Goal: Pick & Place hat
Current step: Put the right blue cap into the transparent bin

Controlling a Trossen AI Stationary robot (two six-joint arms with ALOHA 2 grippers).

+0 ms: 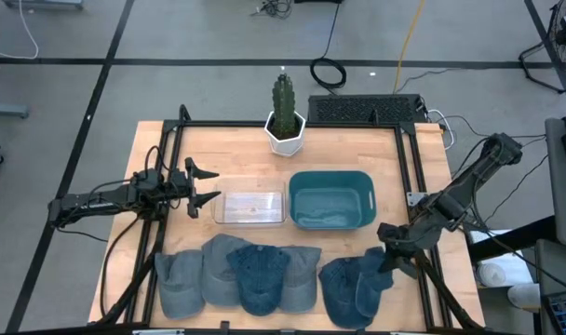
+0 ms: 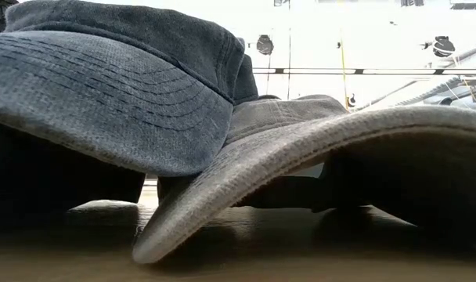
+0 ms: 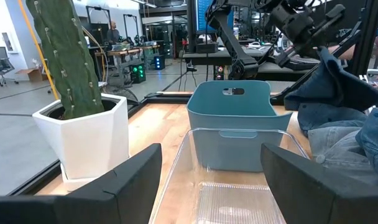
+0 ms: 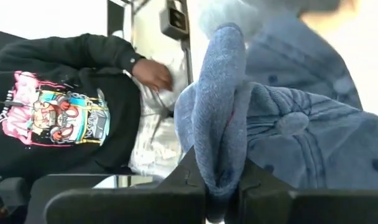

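High view: right gripper pinching blue hat at near-right corner

Right gripper [image 1: 392,249] sits at the near right of the wooden table [image 1: 246,163], fingers closed on the edge of a dark blue hat [image 1: 353,287]. Right wrist view confirms: a fold of the hat's blue fabric [image 4: 221,118] is clamped between the two fingers [image 4: 179,180]. Left wrist view shows the same hat's cloth [image 3: 338,84] hanging from the right gripper [image 3: 304,28].

Left gripper [image 1: 205,184] is at the left side of the table, jaws spread wide, holding nothing, just left of a clear plastic tray [image 1: 250,207]. Teal bin [image 1: 330,199] sits just right of the tray, mid-table. Potted cactus in a white pot [image 1: 286,113] at the far edge, centre.

More hats along the near edge: a cluster of grey and blue ones [image 1: 236,273] near-left to centre, overlapping. Low view is mostly blocked by two hat brims, a dark one [image 2: 105,94] over a lighter grey one [image 2: 301,149].

Right wrist view also shows a person in a black printed sweatshirt [image 4: 58,118] beyond the table, hand [image 4: 153,74] near white cloth.
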